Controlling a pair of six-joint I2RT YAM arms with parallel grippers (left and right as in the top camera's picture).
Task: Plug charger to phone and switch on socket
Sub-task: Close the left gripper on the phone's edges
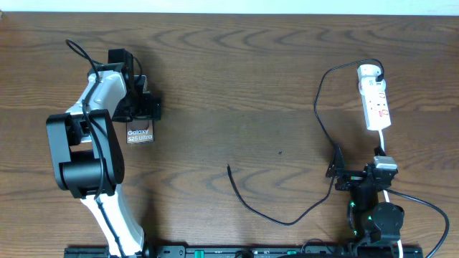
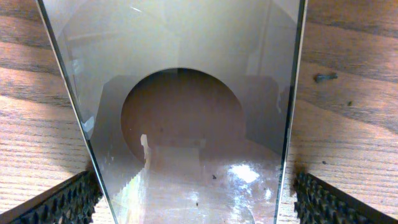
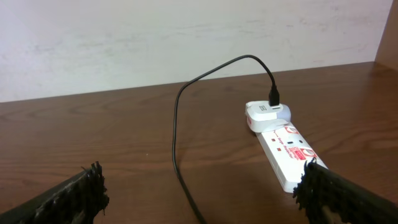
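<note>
The left gripper (image 2: 198, 186) is sitting around the flat grey-brown phone (image 2: 186, 93), grip unclear. The right gripper (image 3: 202, 177) is hanging wide open, the narrow white socket strip (image 3: 289, 149) just ahead.

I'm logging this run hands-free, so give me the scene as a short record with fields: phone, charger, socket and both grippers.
phone: left side of the table, face up
left gripper: straddles the phone; pad contact unclear
charger: plugged into a white adapter at the socket's end
connector tip: lies free mid-table, not in the phone
socket: right side of the table; switch state unreadable
right gripper: open, empty, facing the socket
</note>
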